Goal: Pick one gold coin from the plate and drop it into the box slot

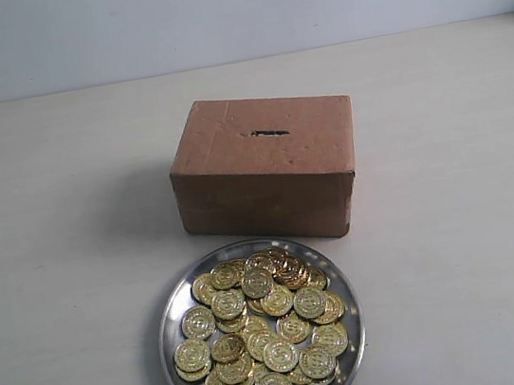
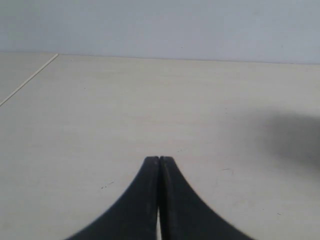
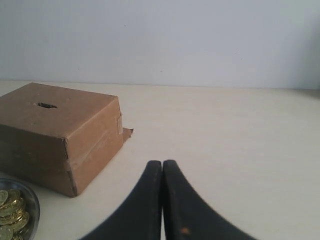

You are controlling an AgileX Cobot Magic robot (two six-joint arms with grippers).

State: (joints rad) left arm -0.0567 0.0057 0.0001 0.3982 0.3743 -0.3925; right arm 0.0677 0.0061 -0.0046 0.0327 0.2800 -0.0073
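Two pairs of black, curved gripper fingers

The left gripper (image 2: 159, 159) has matte black fingers (image 2: 142, 205) that flare wide at the base and taper in a smooth curve to narrow, rounded tips; the right gripper (image 3: 162, 163) has the same shape and colour, with a small orange speck (image 3: 185, 231) on one finger.

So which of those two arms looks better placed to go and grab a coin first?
Probably the right. Its camera sees the plate of gold coins and the box close by the shut right gripper, while the left gripper, also shut, faces only bare table.
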